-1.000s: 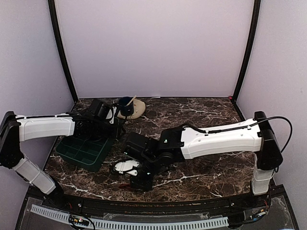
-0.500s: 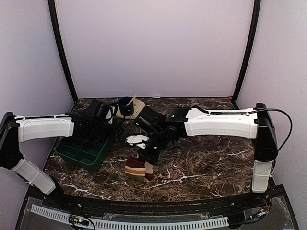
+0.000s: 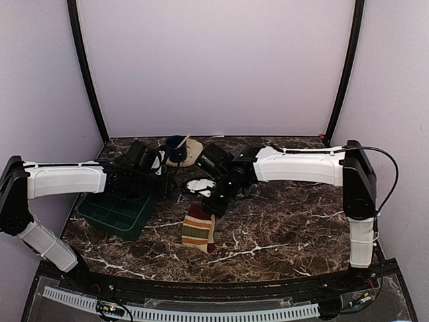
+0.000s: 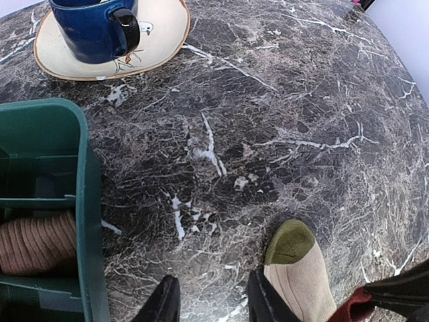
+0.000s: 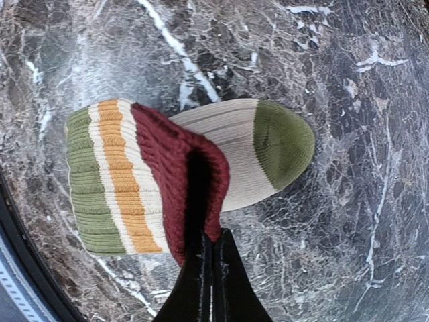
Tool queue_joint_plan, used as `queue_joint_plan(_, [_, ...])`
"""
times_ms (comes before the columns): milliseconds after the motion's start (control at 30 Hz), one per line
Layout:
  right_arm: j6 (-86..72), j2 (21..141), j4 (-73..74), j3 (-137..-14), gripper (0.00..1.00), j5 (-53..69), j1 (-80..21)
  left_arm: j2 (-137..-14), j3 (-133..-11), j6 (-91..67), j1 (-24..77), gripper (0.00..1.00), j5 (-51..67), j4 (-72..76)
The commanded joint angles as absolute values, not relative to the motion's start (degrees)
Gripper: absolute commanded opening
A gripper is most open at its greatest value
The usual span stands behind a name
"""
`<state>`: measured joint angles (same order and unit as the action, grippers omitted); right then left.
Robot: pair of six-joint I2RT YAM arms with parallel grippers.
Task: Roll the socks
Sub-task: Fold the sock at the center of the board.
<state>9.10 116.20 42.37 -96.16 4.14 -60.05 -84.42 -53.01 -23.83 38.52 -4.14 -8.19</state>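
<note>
About half the job looks done. In the left wrist view a ribbed tan bundle, which I take to be the plain tan sock [image 4: 33, 241], sits wound up in a compartment of the green tray [image 4: 84, 201]. In the top view the tray is at about 9 o'clock on the table [image 3: 288, 228]. That sock appears rolled and put away, though part of it is cut off by the frame edge.

The striped sock [image 5: 228, 144] is the one in hand. It lies just short of the table's middle, toward 7 o'clock in the top view, close beside the tray's near corner. The right fingers [image 5: 205, 251] are pressed together on its dark red cuff, which is lifted and doubled back over the tan foot. The green, yellow and cream bands curl over on top. The green toe lies flat on the table, pointing to 3 o'clock in the right wrist view. I judge this to be the first fold of the roll, with no tight turns made yet.

The left fingers [image 3: 164, 186] stand apart with nothing between them, low over bare table between the tray and the sock's toe.

What is left is to wind the cuff end down to the toe and set the roll down. A blue mug [image 4: 94, 27] on a saucer [image 4: 157, 40] stands apart at 11 o'clock.
</note>
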Motion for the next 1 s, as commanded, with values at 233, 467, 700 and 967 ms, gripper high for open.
queue_joint_plan(233, [11.40,120.20,37.79,-99.86,0.00,1.36,-57.86,-83.50,-51.44,-24.06,40.74,0.36,-4.86,-5.58])
queue_joint_plan(467, [11.43,122.12,37.03,-100.74,0.00,0.47,-56.81,-82.42,-49.79,-24.28,41.73,0.36,-5.19,-4.61])
queue_joint_plan(700, [11.23,123.43,36.28,-101.07,0.00,0.19,-56.01,-81.53,-48.81,-24.41,42.25,0.37,-5.37,-3.48])
queue_joint_plan(967, [10.67,124.40,35.01,-101.05,0.00,-0.26,-54.66,-80.86,-47.42,-25.33,42.45,0.37,-4.98,-1.83])
